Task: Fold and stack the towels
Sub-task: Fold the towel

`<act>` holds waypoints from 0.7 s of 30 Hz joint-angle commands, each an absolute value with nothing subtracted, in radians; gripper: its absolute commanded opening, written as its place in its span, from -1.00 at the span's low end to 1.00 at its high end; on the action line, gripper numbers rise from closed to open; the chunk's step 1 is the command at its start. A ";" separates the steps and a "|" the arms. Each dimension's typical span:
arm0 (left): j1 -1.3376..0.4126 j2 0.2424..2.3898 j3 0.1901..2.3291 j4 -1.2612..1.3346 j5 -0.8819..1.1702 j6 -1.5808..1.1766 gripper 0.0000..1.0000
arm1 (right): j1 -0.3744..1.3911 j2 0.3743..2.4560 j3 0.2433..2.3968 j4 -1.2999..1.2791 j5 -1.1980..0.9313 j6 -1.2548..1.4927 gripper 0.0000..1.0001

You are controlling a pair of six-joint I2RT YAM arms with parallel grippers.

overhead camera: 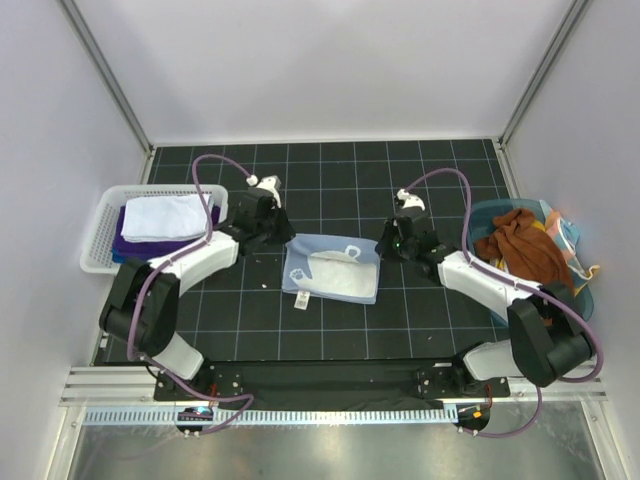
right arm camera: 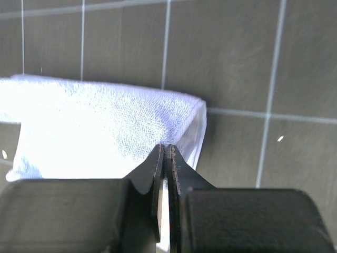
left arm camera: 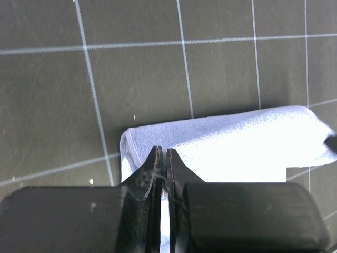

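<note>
Top external view: we see the light blue towel (overhead camera: 332, 272) partly folded, its far edge held up between both claws
Left claw (left arm camera: 161, 154): pinching its corner; rolled fold just ahead of the tips
Right claw (right arm camera: 167, 150): pinching the opposite corner
Handling: we judge it light, limp, unbreakable; grip corners

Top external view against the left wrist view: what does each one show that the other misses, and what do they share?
Only the top view shows the white basket holding a white towel on a purple towel, the teal tub with a rust brown towel, and the right tool at the right edge of the light blue towel. Only the left wrist view shows the left tool close up, its tips shut on that towel's edge. Both show the light blue towel with its far edge held up over the black gridded mat.
</note>
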State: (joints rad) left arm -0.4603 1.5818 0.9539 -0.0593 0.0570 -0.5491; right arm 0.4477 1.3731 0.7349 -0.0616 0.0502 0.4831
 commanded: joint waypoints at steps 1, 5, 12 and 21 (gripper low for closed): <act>-0.449 1.494 0.913 -0.014 0.069 -0.558 -1.00 | 0.497 1.310 0.698 -0.057 0.113 0.506 -0.96; -0.449 1.447 0.858 -0.014 0.081 -0.564 -1.00 | 0.551 1.286 0.664 -0.063 0.161 0.535 -0.96; -0.448 1.375 0.759 -0.005 0.092 -0.568 -1.00 | 0.601 1.247 0.630 -0.080 0.215 0.568 -0.96; -0.449 1.324 0.678 -0.005 0.117 -0.586 -0.99 | 0.626 1.190 0.603 -0.112 0.239 0.591 -0.96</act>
State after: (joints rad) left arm -0.4576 1.3666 0.6918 -0.0414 0.1120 -0.5774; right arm 0.6209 1.2232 0.6151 -0.1020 0.1848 0.5678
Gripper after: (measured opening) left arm 0.066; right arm 0.101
